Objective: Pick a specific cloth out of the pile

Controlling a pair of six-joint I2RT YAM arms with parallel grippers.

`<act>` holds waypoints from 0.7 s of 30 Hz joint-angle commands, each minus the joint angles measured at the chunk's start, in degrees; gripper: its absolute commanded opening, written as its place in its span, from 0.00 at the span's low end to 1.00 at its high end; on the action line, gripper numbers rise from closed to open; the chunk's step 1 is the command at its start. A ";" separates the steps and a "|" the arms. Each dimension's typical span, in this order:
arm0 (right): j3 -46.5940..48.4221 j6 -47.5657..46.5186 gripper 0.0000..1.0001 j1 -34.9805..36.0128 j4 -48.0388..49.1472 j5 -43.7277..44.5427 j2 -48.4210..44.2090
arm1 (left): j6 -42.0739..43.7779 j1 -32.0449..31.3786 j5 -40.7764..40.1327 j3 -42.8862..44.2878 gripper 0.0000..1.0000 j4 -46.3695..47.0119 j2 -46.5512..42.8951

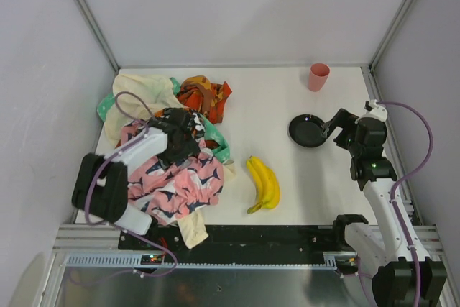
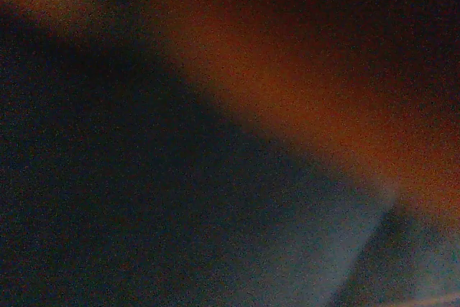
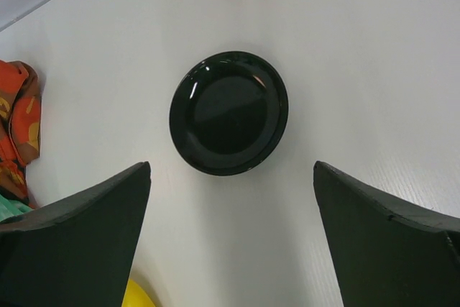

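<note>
A white matte surface is seen inside a booth of pale grey walls. The booth is framed by aluminium posts, and an aluminium rail runs along the bottom of the overhead frame.

At the left of that frame the pile of mixed cloths is heaped. A cream cloth is seen at its upper left, with an orange-and-black patterned cloth beside it. A mint-green cloth lies at the right rim of the heap, and a pink cloth with navy shapes lower down.

The left tool is pressed down into the middle of the pile. Its jaws are hidden by fabric, so it cannot be told whether it is open or closed. The left wrist view is dark and blurred, and only a dull orange band above a bluish-grey field can be made out. The plain turquoise-blue cloth cannot be singled out with certainty in any view, and whether the bluish field belongs to it cannot be told.

At the right of the overhead frame the right tool is held just beside a round glossy black plate. In the right wrist view its two dark fingers are spread wide with nothing held, and the plate is framed between them.

A bunch of yellow bananas lies at the lower centre, apart from the pile. A pink plastic cup stands upright at the upper right, near the back wall.
</note>
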 commanded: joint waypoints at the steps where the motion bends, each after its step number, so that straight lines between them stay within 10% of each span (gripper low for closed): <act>1: 0.10 -1.39 0.99 -0.10 2.15 -0.48 0.24 | -1.45 -0.34 0.98 3.15 1.00 3.58 11.36; 3: 0.10 -1.62 0.99 -0.10 2.14 -0.37 0.27 | -1.23 -0.43 2.17 4.25 0.91 4.67 15.64; 10: 0.10 -2.12 0.99 -0.10 2.20 -0.15 -0.18 | 1.26 -0.59 2.48 9.38 0.07 6.58 23.61; 21: 0.11 -2.23 1.00 -0.10 2.15 -0.20 -0.94 | 7.27 3.18 -16.79 26.08 0.01 6.52 7.15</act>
